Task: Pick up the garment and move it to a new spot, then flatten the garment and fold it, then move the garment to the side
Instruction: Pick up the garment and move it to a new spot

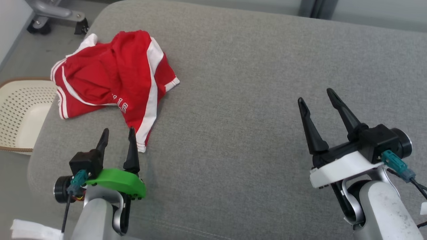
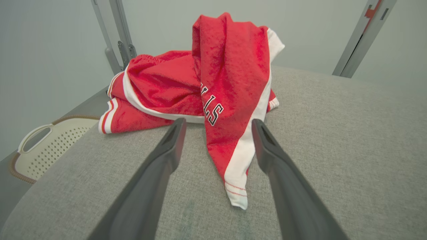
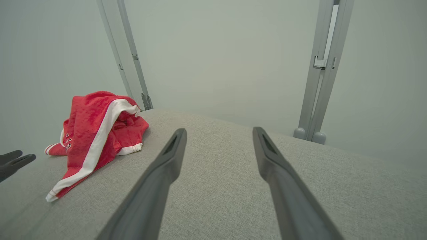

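Note:
The garment [image 1: 113,78], red sports shorts with white stripes and lettering, lies crumpled at the far left of the grey cushion [image 1: 253,110]. One leg trails toward me. My left gripper [image 1: 117,132] hovers open just short of that leg's hem, its right finger close beside the white stripe. In the left wrist view the garment [image 2: 217,86] rises in a heap ahead of the left gripper [image 2: 218,122], and the hem lies between the fingers. My right gripper [image 1: 315,95] stands open over bare cushion at the right, far from the garment [image 3: 96,133], with nothing between the fingers of the right gripper [image 3: 218,130].
A cream perforated basket [image 1: 23,111] sits on the floor left of the cushion. A wheeled metal base [image 1: 55,16] stands at the back left. Grey upright posts [image 3: 322,76] rise behind the cushion. White paper [image 1: 30,230] lies at the lower left corner.

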Robot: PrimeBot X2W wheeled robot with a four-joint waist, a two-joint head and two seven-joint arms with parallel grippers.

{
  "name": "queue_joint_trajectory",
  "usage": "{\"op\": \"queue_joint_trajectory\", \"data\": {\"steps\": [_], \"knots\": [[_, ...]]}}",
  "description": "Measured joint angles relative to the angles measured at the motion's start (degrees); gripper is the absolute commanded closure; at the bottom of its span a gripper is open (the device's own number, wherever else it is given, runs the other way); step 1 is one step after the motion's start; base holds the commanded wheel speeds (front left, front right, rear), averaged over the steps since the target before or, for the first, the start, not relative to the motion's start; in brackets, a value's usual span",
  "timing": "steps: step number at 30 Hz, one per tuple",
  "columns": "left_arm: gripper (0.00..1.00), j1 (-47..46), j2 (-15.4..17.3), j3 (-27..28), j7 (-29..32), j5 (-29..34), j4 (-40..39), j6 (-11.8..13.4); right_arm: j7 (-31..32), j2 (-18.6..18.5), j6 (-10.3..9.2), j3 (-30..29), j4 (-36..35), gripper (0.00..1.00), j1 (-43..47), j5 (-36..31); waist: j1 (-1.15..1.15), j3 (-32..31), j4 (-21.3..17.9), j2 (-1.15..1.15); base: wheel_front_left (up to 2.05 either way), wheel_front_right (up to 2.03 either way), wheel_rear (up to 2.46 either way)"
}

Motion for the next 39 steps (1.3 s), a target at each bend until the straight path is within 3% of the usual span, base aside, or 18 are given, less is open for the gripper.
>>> {"op": "queue_joint_trajectory", "data": {"steps": [8,13,14,15,22,31,39], "knots": [[0.0,-9.8,0.0,-3.0,0.0,-3.6,18.8,-1.0,0.3,-1.2,0.0,0.0,-0.3,0.0,-2.7,0.0,0.0,6.8,-2.5,0.0,0.0,0.0,0.0],[0.02,-15.0,0.2,-2.2,-0.8,-5.9,26.5,-1.3,0.0,-1.3,0.0,-0.2,0.1,0.0,-3.6,0.0,0.0,9.4,-4.2,0.0,0.0,0.0,0.0],[0.62,-15.6,0.3,-1.8,-0.8,-6.0,27.0,-1.3,-0.2,-1.3,0.0,-0.3,0.3,0.0,-3.7,0.0,0.0,9.7,-4.5,0.0,0.0,0.0,0.0],[1.0,-16.0,0.4,-1.3,-0.8,-6.2,27.0,-1.3,-0.3,-1.3,0.0,-0.5,0.4,0.0,-3.7,0.0,0.0,10.0,-4.8,0.01,0.0,0.0,0.0],[1.0,-12.9,1.1,2.1,0.0,-5.0,19.9,-0.7,-1.6,-0.9,0.0,-1.0,1.7,0.0,-3.9,0.0,0.0,8.9,-5.8,0.0,0.0,0.0,0.0],[1.0,-3.2,1.0,6.3,0.0,-1.3,-0.5,-0.7,-2.9,0.5,0.0,-2.1,2.9,0.0,-1.1,0.3,0.0,2.7,-6.1,0.0,0.0,0.0,0.0],[1.0,1.2,0.6,4.1,0.0,0.6,-13.7,-1.6,-2.9,1.7,0.0,-2.5,3.4,0.0,2.4,0.7,0.0,-3.8,-7.1,0.0,0.0,0.0,0.0]]}}
